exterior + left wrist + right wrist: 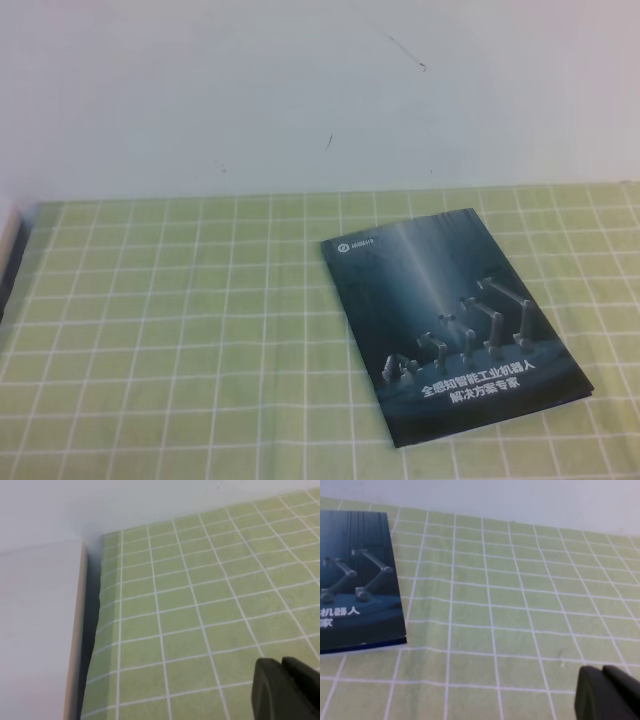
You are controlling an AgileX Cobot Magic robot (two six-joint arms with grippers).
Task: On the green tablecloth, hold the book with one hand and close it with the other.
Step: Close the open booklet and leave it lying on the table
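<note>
The book lies closed and flat on the green tablecloth, right of centre, with its dark teal cover and white title facing up. Neither gripper shows in the exterior high view. In the right wrist view the book lies at the left, and my right gripper sits at the bottom right, fingers together, empty, well apart from the book. In the left wrist view my left gripper hovers over bare tablecloth, fingers together and empty. The book is out of that view.
A white wall runs along the cloth's far edge. A white board borders the cloth's left edge, with a dark gap between them. It shows at the far left of the exterior high view.
</note>
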